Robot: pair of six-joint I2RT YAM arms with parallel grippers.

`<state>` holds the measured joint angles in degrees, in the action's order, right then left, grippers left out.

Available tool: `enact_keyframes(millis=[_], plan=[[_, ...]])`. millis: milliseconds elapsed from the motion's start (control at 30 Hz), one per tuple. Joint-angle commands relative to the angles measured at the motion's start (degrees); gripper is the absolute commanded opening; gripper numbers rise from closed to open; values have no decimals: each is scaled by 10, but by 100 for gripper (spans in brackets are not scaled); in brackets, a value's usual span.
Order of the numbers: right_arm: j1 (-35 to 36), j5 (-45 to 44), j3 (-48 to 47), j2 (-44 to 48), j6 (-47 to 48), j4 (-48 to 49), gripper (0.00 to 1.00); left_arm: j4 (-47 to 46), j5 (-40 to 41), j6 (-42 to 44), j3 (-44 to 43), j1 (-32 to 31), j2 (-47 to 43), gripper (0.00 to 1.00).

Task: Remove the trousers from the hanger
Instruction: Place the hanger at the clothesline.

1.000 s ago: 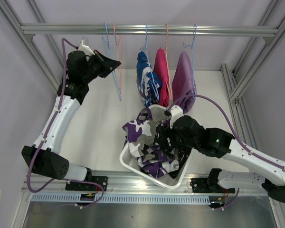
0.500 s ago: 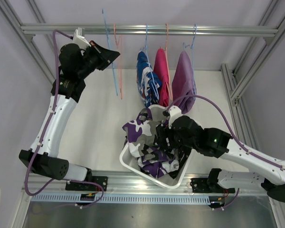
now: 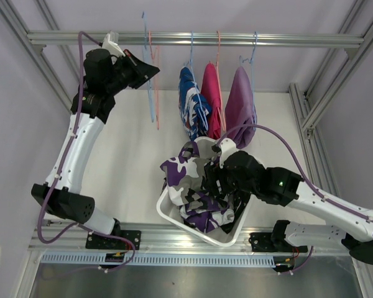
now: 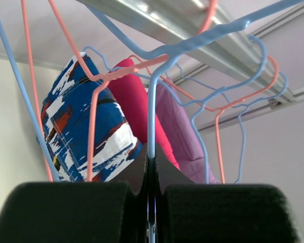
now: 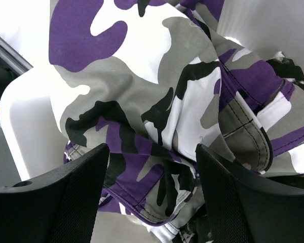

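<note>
Pale lilac walls (image 3: 12, 155) enclose a white tabletop (image 3: 130, 167) beneath a silver aluminium rail (image 3: 298, 40), evenly lit.

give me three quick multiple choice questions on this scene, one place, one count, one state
1. Where do the camouflage trousers lie? A hanging up B in the white basket C on the table
2. How many garments hang on the rail? A one B five C three
3. The left gripper is: A shut on the blue hanger B open C shut on pink cloth

Key: B, they fill the basket; C, blue-white pair, pink pair, lilac pair hang; A, it pinches the hanger wire.
</note>
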<state>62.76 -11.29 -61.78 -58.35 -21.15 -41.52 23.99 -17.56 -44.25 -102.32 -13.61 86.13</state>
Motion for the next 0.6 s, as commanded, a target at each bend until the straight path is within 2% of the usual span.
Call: enact_keyframes(millis=[0, 300, 567], plan=[[-2, 8, 4, -5, 11, 22, 74, 14, -22, 21, -38, -2, 17, 0], [-2, 19, 10, -17, 11, 34, 74, 23, -13, 32, -25, 7, 21, 0], [-2, 24, 18, -19, 6, 42, 73, -14, -12, 31, 61, 13, -8, 0]])
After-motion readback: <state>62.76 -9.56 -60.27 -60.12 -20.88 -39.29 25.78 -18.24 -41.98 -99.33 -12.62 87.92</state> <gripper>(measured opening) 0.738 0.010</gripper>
